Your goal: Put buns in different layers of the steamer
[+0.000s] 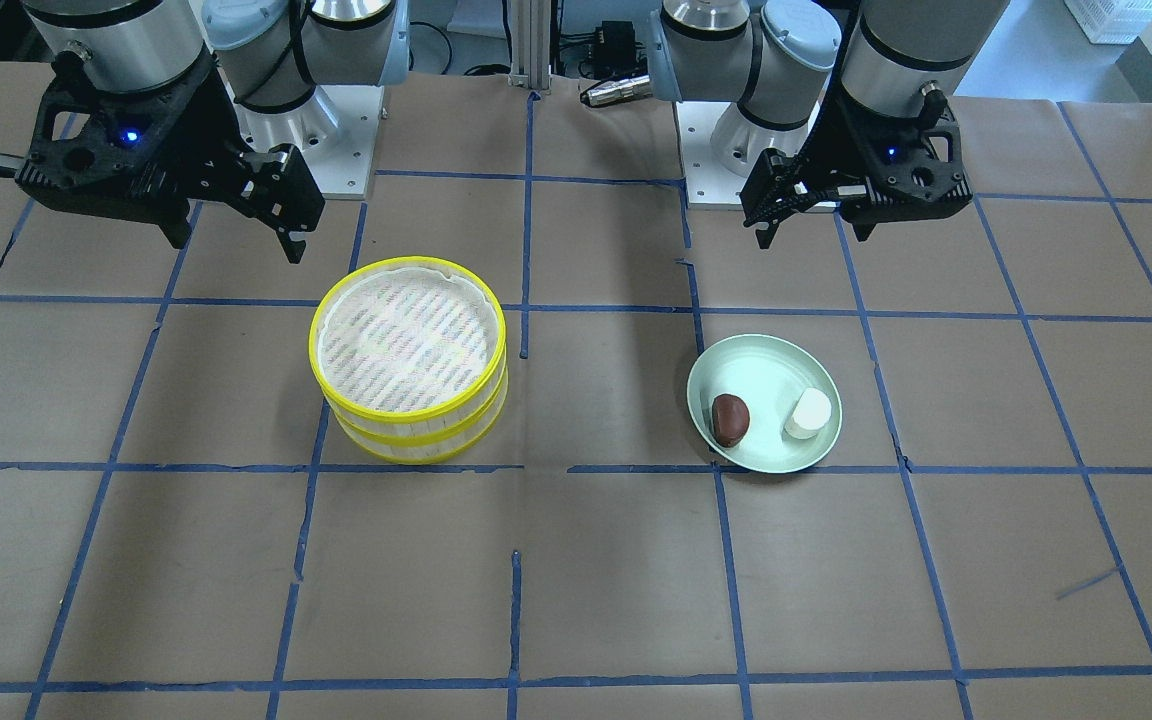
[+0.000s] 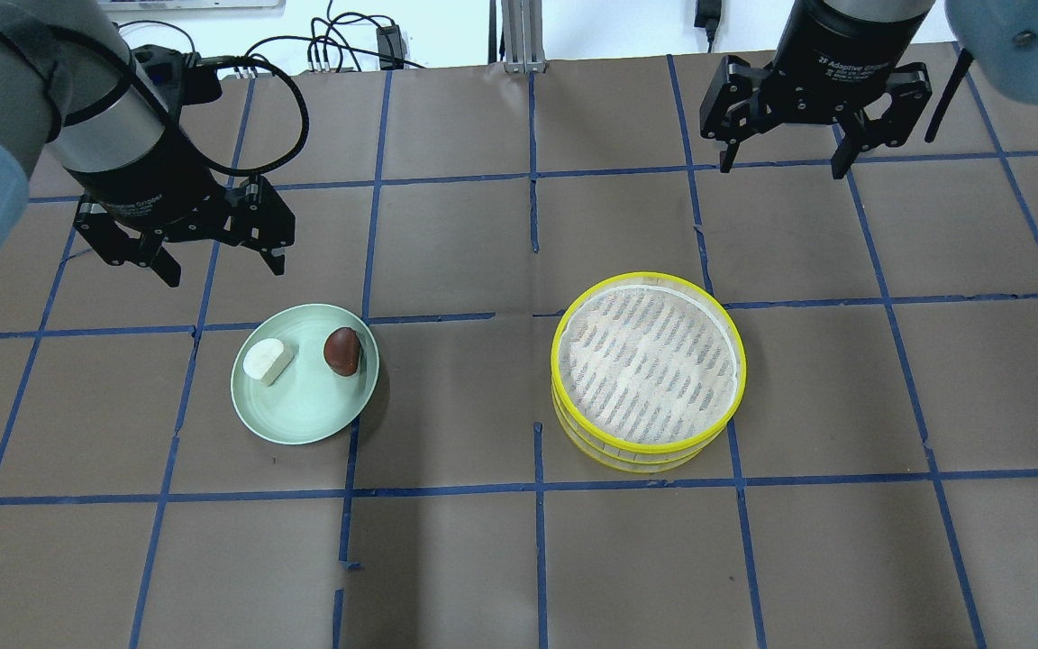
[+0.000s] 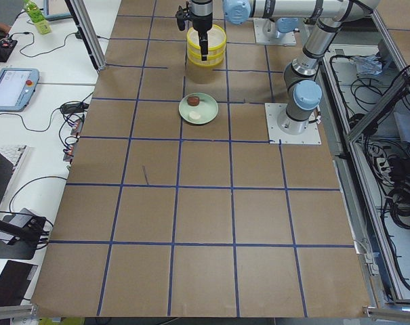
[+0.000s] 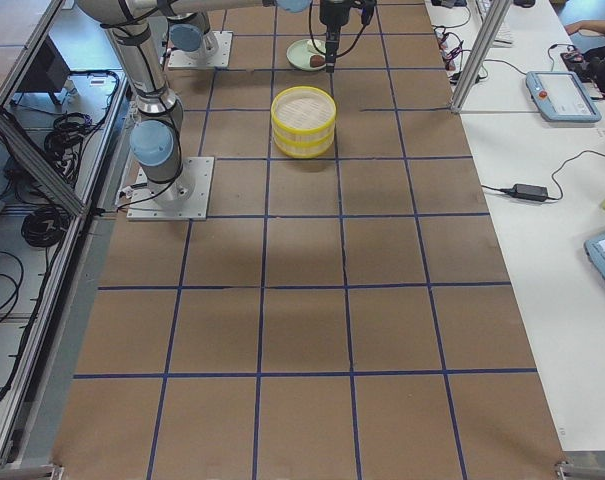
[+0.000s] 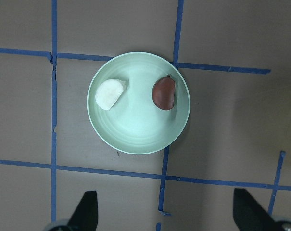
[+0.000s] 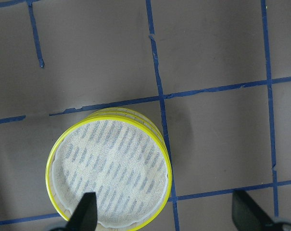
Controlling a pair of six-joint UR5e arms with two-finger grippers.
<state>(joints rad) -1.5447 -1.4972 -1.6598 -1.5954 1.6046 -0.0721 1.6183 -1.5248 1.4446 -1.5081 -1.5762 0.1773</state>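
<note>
Brown bun [image 2: 341,351] glossy, white bun [image 2: 268,361] roundish; left pincer [image 2: 224,270], right pincer [image 2: 782,169] apart.

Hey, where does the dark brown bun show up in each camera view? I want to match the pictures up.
Front-facing: the dark brown bun is right of centre, on the plate's left part.
Overhead: left of centre, on the plate's right part.
Exterior left: top centre, small.
Exterior right: top edge, tiny.
Left wrist: upper middle.
Right wrist: not in it.
Shared landmark: the pale green plate under it, with the white bun alongside.
</note>
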